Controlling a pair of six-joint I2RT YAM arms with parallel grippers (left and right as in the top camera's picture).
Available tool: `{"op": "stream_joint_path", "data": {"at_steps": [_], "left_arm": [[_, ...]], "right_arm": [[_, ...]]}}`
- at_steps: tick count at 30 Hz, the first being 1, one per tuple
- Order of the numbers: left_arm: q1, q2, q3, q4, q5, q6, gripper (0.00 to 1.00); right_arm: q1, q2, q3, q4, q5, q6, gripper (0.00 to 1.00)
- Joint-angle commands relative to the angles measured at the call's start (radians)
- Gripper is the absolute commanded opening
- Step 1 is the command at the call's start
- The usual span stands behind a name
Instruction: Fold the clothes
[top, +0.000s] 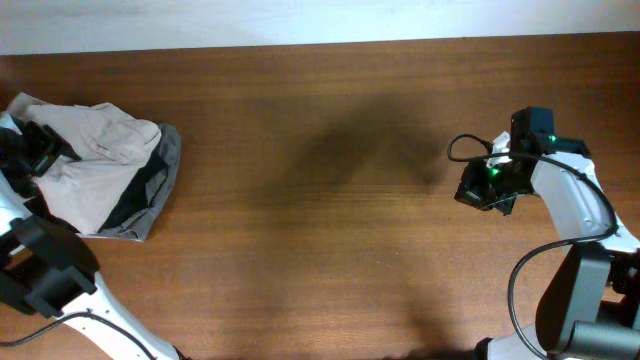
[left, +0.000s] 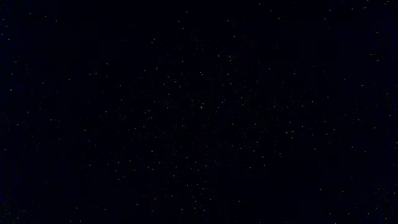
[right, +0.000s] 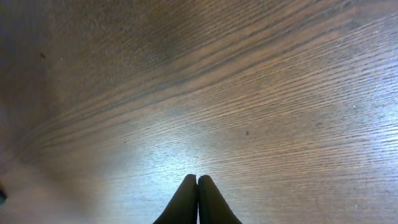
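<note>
A heap of clothes (top: 105, 165) lies at the table's far left: a crumpled beige garment on top of a grey and black one. My left gripper (top: 30, 150) hovers over the left side of the heap, clear of the beige cloth. Its fingers are hidden, and the left wrist view is fully black. My right gripper (top: 483, 190) hangs over bare wood at the right of the table, far from the clothes. In the right wrist view its fingers (right: 198, 182) are pressed together with nothing between them, just above the wood.
The brown wooden table (top: 330, 220) stretches between the two arms. A white wall runs along its far edge (top: 320, 20). The right arm's black cable (top: 470, 145) loops beside its wrist.
</note>
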Motion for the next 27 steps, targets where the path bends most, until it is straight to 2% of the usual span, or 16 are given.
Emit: {"op": "stream_joint_path", "data": {"at_steps": [1, 3, 7, 8, 9, 11, 12, 13, 18, 24, 27], "left_arm": [[0.027, -0.122, 0.077, -0.016, -0.018, 0.040, 0.94], [0.037, -0.173, 0.105, -0.016, -0.032, 0.042, 0.99], [0.044, -0.279, 0.129, 0.002, -0.043, 0.060, 0.99], [0.044, -0.305, 0.129, 0.014, -0.043, 0.075, 0.96], [0.043, -0.323, 0.129, 0.027, -0.043, 0.088, 0.89], [0.037, -0.343, 0.129, 0.057, -0.043, 0.120, 0.48], [0.032, -0.344, 0.128, 0.067, -0.044, 0.134, 0.16], [0.028, -0.340, 0.122, 0.074, -0.044, 0.140, 0.01], [-0.008, -0.278, -0.002, 0.116, -0.105, 0.142, 0.01], [-0.024, -0.138, -0.293, 0.365, -0.105, 0.142, 0.01], [-0.028, -0.069, -0.359, 0.425, -0.103, 0.143, 0.01]], "right_arm": [[-0.008, -0.004, -0.005, -0.002, 0.018, -0.036, 0.07], [-0.008, -0.004, -0.005, -0.002, 0.018, -0.036, 0.08], [-0.008, -0.004, -0.005, 0.007, 0.018, -0.036, 0.08], [-0.008, -0.004, -0.005, 0.010, 0.018, -0.036, 0.08], [-0.008, -0.004, -0.005, 0.013, 0.018, -0.035, 0.08], [-0.008, -0.004, -0.005, 0.017, 0.018, -0.035, 0.08], [-0.008, -0.004, -0.005, 0.018, 0.018, -0.035, 0.08], [-0.008, -0.004, -0.005, 0.020, 0.018, -0.035, 0.08], [-0.008, -0.004, -0.005, 0.019, 0.017, -0.026, 0.08], [-0.008, -0.004, -0.005, 0.004, 0.005, -0.024, 0.08], [-0.008, -0.004, -0.005, -0.011, 0.003, -0.024, 0.08]]}}
